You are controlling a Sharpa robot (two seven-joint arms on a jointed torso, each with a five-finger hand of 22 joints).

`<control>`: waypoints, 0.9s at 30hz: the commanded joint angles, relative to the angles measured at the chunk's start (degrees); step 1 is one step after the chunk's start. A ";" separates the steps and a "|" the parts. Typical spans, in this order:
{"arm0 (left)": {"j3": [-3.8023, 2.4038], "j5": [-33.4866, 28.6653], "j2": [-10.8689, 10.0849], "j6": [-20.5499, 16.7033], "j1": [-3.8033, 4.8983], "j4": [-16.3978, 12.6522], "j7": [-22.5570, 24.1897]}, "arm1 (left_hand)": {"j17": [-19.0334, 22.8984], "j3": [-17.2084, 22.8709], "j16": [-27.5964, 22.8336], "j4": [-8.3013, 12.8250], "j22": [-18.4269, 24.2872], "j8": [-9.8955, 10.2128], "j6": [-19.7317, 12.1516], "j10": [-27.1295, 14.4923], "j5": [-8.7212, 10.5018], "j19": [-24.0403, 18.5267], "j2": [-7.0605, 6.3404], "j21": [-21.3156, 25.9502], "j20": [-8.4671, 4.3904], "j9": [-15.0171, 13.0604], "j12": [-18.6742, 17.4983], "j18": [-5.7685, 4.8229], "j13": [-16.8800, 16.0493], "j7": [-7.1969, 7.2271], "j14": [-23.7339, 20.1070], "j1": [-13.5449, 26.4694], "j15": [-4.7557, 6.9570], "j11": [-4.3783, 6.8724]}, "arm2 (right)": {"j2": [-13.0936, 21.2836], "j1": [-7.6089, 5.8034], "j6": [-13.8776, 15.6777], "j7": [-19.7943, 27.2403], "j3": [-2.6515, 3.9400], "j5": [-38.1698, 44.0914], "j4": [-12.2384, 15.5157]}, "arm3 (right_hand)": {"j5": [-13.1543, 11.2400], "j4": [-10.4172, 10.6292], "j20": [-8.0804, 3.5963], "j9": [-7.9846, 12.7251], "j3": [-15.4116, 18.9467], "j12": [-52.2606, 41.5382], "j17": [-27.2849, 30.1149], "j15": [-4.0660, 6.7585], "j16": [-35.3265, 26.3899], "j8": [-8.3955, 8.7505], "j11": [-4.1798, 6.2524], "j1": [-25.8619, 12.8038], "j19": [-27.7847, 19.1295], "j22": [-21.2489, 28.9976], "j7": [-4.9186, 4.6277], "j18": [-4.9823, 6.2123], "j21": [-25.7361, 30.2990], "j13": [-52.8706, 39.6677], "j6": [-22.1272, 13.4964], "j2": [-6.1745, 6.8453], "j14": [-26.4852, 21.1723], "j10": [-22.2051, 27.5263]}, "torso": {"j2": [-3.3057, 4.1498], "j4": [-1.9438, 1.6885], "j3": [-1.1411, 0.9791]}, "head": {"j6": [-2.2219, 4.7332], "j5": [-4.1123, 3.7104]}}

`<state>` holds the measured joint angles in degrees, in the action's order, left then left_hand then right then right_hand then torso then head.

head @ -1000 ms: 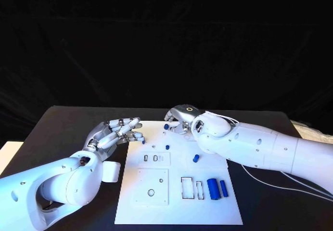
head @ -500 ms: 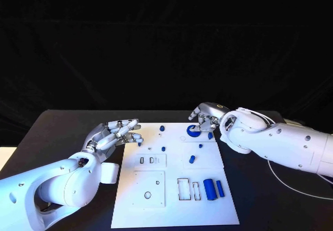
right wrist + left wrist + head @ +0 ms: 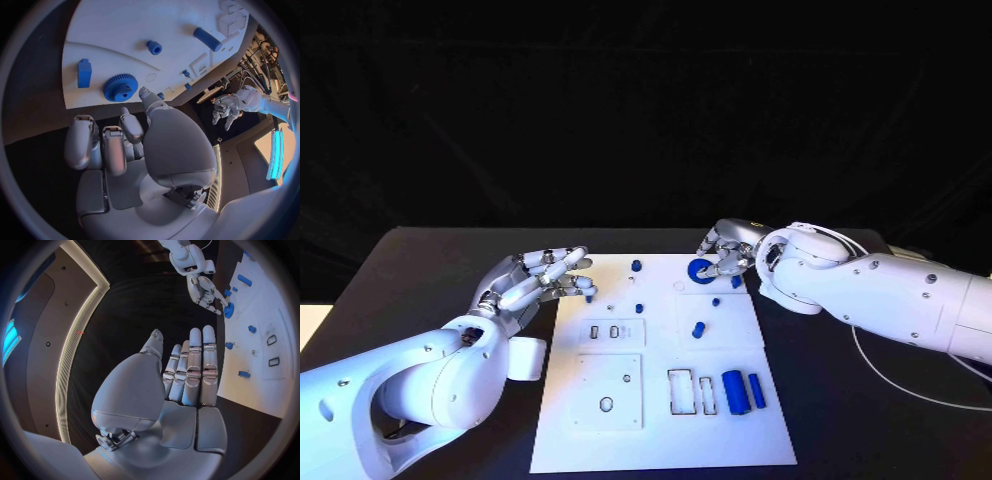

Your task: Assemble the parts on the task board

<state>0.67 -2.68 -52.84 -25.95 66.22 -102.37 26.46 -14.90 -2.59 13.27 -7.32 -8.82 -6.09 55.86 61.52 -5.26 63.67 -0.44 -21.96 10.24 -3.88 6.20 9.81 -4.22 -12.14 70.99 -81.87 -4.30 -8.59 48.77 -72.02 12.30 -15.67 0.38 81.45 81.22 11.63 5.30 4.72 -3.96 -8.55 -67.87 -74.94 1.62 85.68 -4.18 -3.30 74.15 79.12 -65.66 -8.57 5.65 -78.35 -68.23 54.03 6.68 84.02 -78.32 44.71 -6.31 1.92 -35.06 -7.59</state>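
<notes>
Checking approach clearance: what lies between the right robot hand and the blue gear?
Nothing: in the right wrist view only bare task board separates the right robot hand from the blue gear.

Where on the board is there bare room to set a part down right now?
The task board's near strip, below the rectangular slots and two blue cylinders, is bare. The far end is crowded: blue gear, small blue pegs, and the right hand over it.
</notes>
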 commanded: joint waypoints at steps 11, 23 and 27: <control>-0.04 -0.09 0.19 1.47 0.06 0.17 0.10 | -0.06 0.04 -0.33 0.38 -0.08 0.35 -0.35 -0.43 0.03 -0.12 0.39 -0.33 0.02 0.07 -0.20 0.52 0.07 0.09 0.00 -0.19 -0.22 0.11 | -0.82 0.05 -3.49 -2.26 0.01 0.26 -1.73 | 1.28 0.05 0.19 -0.09 0.37 -3.39 -7.05 -0.59 0.67 -0.61 -0.04 0.85 0.93 -1.58 0.07 -1.20 -1.20 -3.71 0.24 -0.92 4.54 -1.61 | 0.01 0.00 0.07 | -0.21 0.05; -0.04 -0.09 0.26 1.57 0.05 0.24 0.04 | -0.13 0.05 -0.38 0.44 -0.08 0.38 -0.39 -0.48 0.03 -0.16 0.46 -0.33 0.03 0.06 -0.24 0.52 0.07 0.09 -0.04 -0.24 -0.23 0.10 | -1.86 0.20 -4.78 -2.38 0.00 0.88 -2.90 | 1.51 -0.27 0.17 -0.13 0.19 -5.73 -7.52 -0.56 0.93 -0.99 0.02 1.41 1.13 -2.21 0.14 -1.30 -1.57 -6.18 0.90 -1.43 4.61 -2.69 | 0.02 -0.12 0.06 | -0.37 -0.03; -0.04 -0.09 0.29 1.59 0.05 0.27 0.03 | -0.13 0.05 -0.38 0.44 -0.08 0.38 -0.39 -0.48 0.03 -0.16 0.46 -0.33 0.03 0.06 -0.24 0.52 0.07 0.09 -0.04 -0.24 -0.23 0.10 | -2.14 0.28 -4.74 -2.36 -0.01 1.26 -3.04 | 1.44 -0.44 0.13 -0.26 0.07 -7.32 -7.72 -0.48 1.05 -1.56 0.15 1.57 1.21 -2.53 0.33 -1.34 -1.77 -7.82 2.00 -1.84 4.64 -3.46 | 0.01 -0.13 0.09 | -0.58 -0.02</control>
<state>0.67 -2.72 -52.67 -25.58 66.21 -102.05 26.26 -14.98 -2.59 13.27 -7.32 -8.82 -6.09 55.86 61.52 -5.26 63.67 -0.45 -21.96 10.24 -3.88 6.20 9.82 -4.23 -12.14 70.99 -81.87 -4.30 -8.59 46.77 -71.96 9.21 -17.57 0.50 81.59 78.26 12.76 5.14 4.73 -4.07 -8.39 -74.99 -74.92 1.42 86.41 -5.57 -3.22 75.64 79.92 -68.12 -8.23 4.82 -79.89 -74.95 55.80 5.21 83.82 -81.54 44.72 -6.42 1.99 -35.46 -7.61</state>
